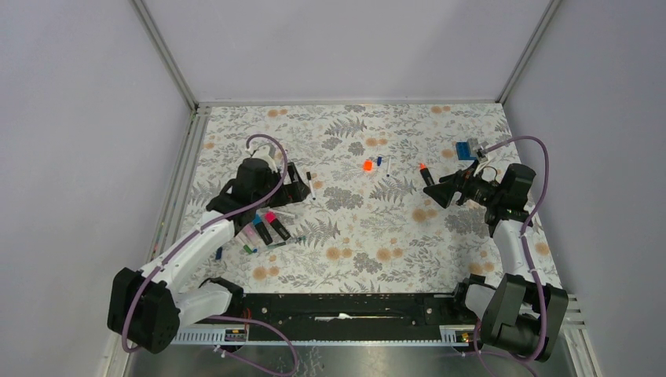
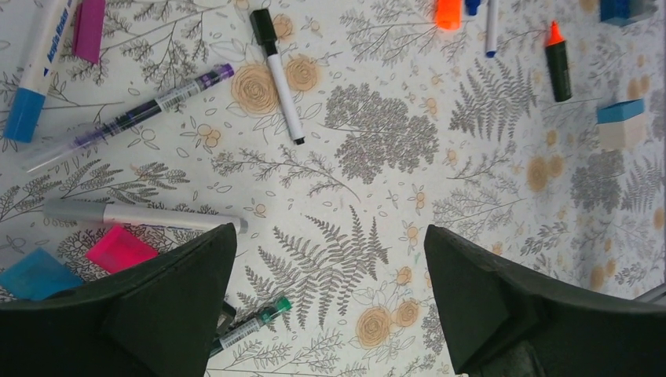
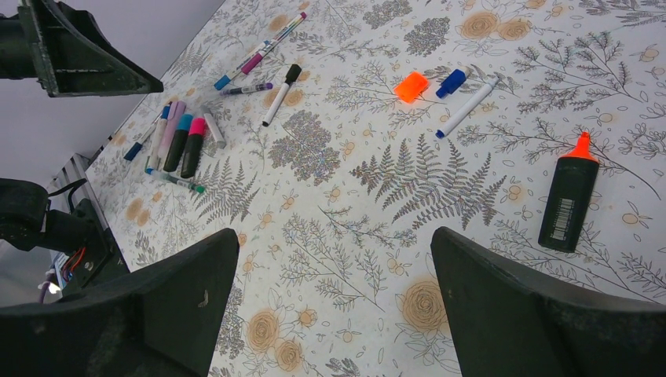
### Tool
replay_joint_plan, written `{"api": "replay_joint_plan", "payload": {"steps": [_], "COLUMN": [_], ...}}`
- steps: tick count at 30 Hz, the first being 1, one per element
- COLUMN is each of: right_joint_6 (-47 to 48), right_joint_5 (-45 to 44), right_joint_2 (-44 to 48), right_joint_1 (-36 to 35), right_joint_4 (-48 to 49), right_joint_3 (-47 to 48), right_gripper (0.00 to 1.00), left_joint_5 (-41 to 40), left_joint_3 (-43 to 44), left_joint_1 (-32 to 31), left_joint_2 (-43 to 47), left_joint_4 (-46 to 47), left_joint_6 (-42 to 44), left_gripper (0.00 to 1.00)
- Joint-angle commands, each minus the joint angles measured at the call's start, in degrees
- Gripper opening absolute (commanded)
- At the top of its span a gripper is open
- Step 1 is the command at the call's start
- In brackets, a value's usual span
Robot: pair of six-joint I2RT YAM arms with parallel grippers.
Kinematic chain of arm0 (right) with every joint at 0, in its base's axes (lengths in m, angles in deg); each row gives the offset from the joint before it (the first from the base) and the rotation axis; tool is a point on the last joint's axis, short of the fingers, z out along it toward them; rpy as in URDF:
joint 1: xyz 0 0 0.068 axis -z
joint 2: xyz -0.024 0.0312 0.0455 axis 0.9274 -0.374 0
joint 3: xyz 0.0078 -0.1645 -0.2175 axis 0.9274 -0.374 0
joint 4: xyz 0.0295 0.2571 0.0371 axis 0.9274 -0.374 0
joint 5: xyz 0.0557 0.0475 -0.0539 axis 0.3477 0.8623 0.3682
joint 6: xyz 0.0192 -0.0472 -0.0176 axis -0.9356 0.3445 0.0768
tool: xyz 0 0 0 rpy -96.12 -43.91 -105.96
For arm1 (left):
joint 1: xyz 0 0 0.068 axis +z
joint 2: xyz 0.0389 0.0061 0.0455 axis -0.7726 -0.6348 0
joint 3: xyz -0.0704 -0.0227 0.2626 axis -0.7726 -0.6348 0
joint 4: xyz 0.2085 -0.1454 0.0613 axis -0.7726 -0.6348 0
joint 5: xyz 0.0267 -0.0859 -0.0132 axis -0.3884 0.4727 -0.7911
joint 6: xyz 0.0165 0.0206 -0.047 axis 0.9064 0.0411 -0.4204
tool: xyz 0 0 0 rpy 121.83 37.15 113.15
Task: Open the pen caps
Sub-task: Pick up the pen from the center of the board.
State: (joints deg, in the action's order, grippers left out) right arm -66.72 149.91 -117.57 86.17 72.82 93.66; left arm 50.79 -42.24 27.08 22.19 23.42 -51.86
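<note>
A loose orange cap (image 1: pixel 367 165) and a loose blue cap (image 1: pixel 379 160) lie mid-table, beside an uncapped white pen (image 3: pixel 467 106). An uncapped black highlighter with an orange tip (image 3: pixel 569 196) lies near my right gripper (image 1: pixel 440 191), which is open and empty above the cloth (image 3: pixel 334 236). Capped highlighters with pink (image 3: pixel 196 126), blue (image 3: pixel 184 123) and lilac (image 3: pixel 171 118) caps lie in a cluster at the left, with a green-capped thin pen (image 2: pixel 251 322). A white pen with a black cap (image 2: pixel 276 71) lies apart. My left gripper (image 2: pixel 330 232) is open and empty over the cluster's edge.
A blue rectangular block (image 1: pixel 466 149) sits at the back right. A blue-and-white eraser-like block (image 2: pixel 622 124) lies near it. A purple pen (image 2: pixel 133 114) and a blue-ended marker (image 2: pixel 31 78) lie at the far left. Metal rails edge the floral cloth (image 1: pixel 353 251).
</note>
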Motion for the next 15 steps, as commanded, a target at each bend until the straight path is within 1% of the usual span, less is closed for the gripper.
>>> {"api": "replay_joint_plan", "payload": {"steps": [1,8,12,15], "right_joint_6": [0.58,0.68,2.65,2.86], "right_joint_5": [1.54,1.63,1.12,1.04], "right_joint_2": [0.13,-1.02,-1.48,-1.92], "right_joint_1": [0.38,0.46,0.5,0.55], "right_joint_4": [0.85,0.34,-0.6,-0.79], "right_joint_3": [0.29,0.33,0.57,0.55], "right_gripper": [0.99,1.0,0.99,1.0], "left_joint_5": [-0.9,-9.43,-13.23,-15.34], "left_joint_3": [4.91,10.48,14.35,19.68], "left_joint_1": [0.03,-2.39,-3.76,-4.34], "left_joint_2": [-3.78,-11.93,-18.62,-25.6], "left_joint_4": [-1.54,-3.84,-4.12,-5.73], "left_joint_6": [0.35,0.78,0.22,0.25], "left_gripper": [0.99,0.98,0.93,0.88]}}
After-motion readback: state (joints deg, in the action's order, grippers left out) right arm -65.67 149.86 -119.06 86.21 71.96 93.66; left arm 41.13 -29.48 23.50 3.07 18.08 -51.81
